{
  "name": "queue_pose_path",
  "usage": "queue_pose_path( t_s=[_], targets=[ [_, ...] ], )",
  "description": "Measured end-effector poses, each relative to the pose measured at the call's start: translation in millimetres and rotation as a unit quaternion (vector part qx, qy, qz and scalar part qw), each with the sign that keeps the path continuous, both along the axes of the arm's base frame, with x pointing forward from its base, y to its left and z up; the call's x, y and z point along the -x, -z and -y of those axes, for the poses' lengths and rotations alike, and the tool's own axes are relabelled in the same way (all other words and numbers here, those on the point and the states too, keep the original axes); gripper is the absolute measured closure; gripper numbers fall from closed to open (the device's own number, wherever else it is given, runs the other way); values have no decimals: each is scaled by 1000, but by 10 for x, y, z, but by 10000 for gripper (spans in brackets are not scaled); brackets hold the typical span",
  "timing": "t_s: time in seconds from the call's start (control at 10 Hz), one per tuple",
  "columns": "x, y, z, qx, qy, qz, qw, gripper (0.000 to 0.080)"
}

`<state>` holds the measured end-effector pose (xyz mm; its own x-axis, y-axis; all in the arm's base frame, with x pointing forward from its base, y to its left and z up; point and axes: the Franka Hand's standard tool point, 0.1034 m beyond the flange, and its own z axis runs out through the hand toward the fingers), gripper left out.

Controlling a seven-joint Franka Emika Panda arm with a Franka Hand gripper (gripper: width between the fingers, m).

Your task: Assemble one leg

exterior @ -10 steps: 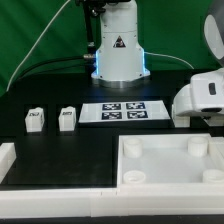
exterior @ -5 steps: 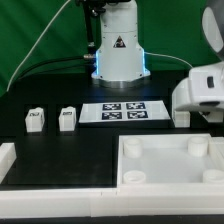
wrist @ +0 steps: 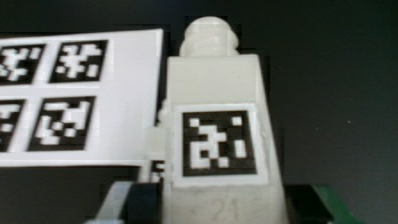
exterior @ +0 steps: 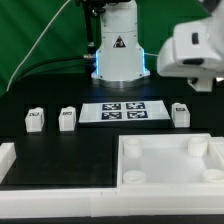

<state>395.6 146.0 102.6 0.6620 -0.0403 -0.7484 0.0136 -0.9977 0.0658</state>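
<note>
Two spare white tagged blocks stand at the exterior view's left on the black surface. Just past the marker board sits the small white plastic leg. The gripper hangs above; its fingers clamp a white leg. We judge grasping done: closed, then lifted.

On the bench, the marker board lies at centre, in front of the arm's base. To the exterior view's left of it, the outer leg and the inner leg sit side by side, apart. The third leg stands near the marker board on the exterior view's right. The tray lies nearest the camera, in front of both.
</note>
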Motion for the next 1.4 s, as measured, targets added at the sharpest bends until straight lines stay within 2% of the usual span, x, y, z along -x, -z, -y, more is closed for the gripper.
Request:
queue_pose_path(
  t_s=[0.2, 0.3, 0.5, 0.6, 0.8, 0.9, 1.0, 1.1, 1.3, 1.4],
  targets=[
    [-35, 25, -10, -1, 1, 14, 1000, 507],
    [-114, 54, -38, -7, 3, 56, 998, 507],
    [-121, 42, -58, -14, 4, 126, 992, 507],
    [-182, 52, -82, -22, 5, 184, 983, 507],
    [-376, -82, -11, -46, -6, 281, 959, 507],
    [-463, -142, 43, -54, -12, 303, 951, 506],
    [-644, -179, 61, -62, -8, 353, 934, 506],
    [-755, -209, 70, -69, -7, 398, 915, 506],
    [-875, -219, 77, -77, -14, 409, 909, 506],
    [-853, -209, 72, -77, -15, 408, 910, 506]
  ],
)
